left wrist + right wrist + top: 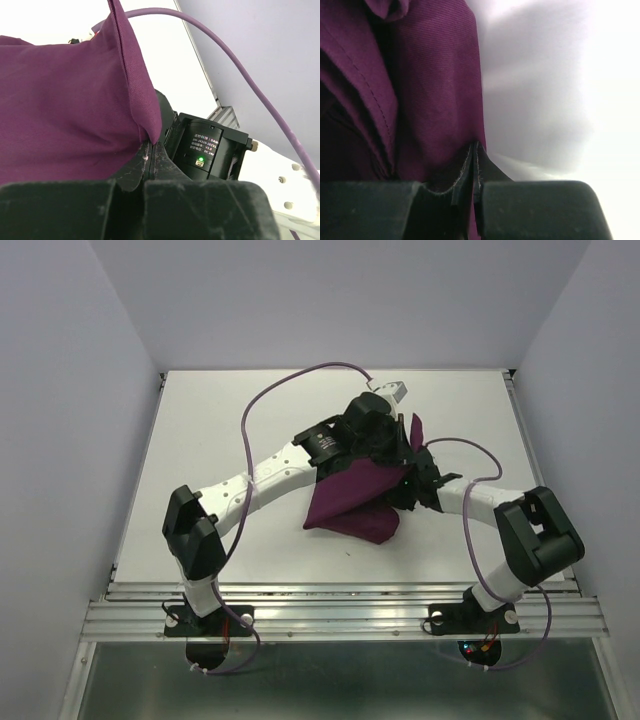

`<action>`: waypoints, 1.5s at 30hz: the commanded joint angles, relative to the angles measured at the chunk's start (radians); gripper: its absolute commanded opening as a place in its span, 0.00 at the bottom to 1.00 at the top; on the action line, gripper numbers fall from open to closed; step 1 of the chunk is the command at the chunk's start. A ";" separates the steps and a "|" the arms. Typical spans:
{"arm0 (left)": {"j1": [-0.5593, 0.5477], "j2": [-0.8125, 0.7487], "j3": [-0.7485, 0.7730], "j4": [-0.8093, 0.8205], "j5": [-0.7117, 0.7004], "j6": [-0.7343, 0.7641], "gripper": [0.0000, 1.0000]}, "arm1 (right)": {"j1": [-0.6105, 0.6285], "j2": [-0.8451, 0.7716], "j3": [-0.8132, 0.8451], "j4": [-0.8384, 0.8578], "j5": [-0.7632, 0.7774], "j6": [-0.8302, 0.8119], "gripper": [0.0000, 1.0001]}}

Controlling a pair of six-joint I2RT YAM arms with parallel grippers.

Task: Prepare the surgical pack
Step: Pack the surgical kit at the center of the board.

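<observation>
My left gripper (150, 147) is closed to a hairline on a hemmed edge of the purple cloth (65, 100); my right gripper (476, 155) is pinched just as tight on another fold, with fabric between the pads. From above, the cloth sits bunched a little toward 3 o'clock of the middle of the table (220, 420); its peak is lifted at 1 o'clock, where both grippers meet, and its belly sags toward 7 o'clock onto the surface. The tray, gauze and instruments I cannot see; they may be inside the bundle, but the folds hide that.

What could go wrong: each grip holds only a thin margin near the fingertips, so a sharp pull could slip an edge free and collapse the fold; the two grippers are crowded together, so a careless swing could knock one against the other; the purple cable (240, 65) arcs close past my left side and might snag; if anything lies inside, tilting the bundle could spill it.
</observation>
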 commanded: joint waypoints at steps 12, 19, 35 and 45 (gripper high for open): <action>0.007 -0.082 -0.035 0.101 -0.013 -0.025 0.00 | 0.030 -0.182 0.042 -0.047 0.173 -0.053 0.13; 0.027 -0.104 -0.062 0.103 -0.030 -0.019 0.00 | -0.030 -0.363 0.009 -0.233 0.308 -0.127 0.20; 0.027 -0.025 -0.046 0.160 0.023 -0.068 0.00 | -0.233 -0.538 -0.035 -0.371 0.349 -0.205 0.31; -0.006 0.209 0.258 0.004 0.159 0.016 0.61 | -0.273 -0.520 -0.011 -0.371 0.289 -0.223 0.33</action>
